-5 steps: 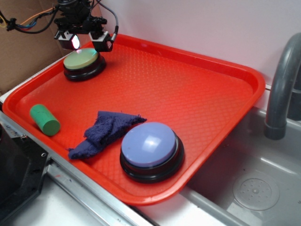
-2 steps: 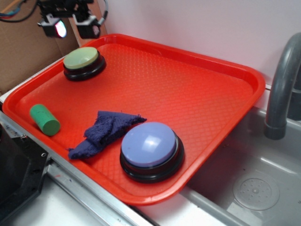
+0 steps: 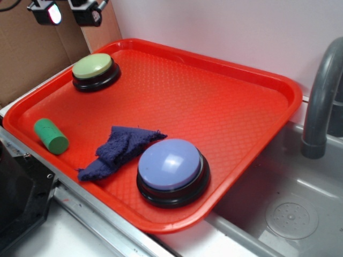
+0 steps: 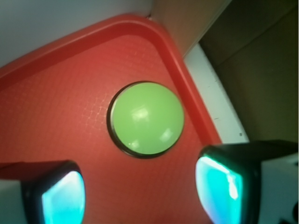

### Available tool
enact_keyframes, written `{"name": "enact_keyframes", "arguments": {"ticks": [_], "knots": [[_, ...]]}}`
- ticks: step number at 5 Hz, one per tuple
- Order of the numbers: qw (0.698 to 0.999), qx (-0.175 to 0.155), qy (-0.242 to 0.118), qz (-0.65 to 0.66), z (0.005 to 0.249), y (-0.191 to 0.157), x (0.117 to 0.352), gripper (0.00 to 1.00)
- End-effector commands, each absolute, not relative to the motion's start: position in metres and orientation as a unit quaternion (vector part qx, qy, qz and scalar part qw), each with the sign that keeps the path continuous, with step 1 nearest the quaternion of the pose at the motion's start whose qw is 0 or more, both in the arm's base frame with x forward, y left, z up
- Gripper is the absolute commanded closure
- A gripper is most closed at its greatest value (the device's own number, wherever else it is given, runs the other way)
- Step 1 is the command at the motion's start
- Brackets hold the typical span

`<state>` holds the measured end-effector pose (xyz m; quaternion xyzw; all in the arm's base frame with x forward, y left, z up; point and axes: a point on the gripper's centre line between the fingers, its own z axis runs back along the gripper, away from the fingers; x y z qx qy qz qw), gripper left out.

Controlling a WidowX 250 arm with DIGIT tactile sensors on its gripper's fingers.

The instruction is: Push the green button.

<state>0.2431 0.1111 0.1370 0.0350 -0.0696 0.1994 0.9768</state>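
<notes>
The green button (image 3: 92, 66) is a pale olive-green dome on a black round base, at the far left corner of the red tray (image 3: 225, 101). In the wrist view it (image 4: 147, 118) lies below and ahead of me, untouched. My gripper (image 3: 68, 12) hangs at the top left edge of the exterior view, well above and left of the button. Its fingers stand wide apart with nothing between them; in the wrist view the gripper (image 4: 140, 191) shows two glowing pads over bare tray.
A larger lavender-blue button (image 3: 171, 170) sits at the tray's front. A dark blue cloth (image 3: 119, 150) lies beside it. A bright green cylinder (image 3: 51, 136) lies at the tray's left. Cardboard (image 3: 27, 53) stands behind left. A grey faucet (image 3: 321, 96) and sink (image 3: 289, 214) are right.
My gripper has risen from just above the green button and moved up and to the left, away from it. The button and the other things have not moved.
</notes>
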Motion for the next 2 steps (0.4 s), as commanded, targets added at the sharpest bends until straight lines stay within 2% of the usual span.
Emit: {"name": "enact_keyframes", "arguments": {"ticks": [1,2], "knots": [[0.976,0.043,-0.115,0.181,0.1698,0.1086,0.2347,0.00],[0.979,0.043,-0.092,0.179,0.1684,0.1007,0.2328,0.00]]}}
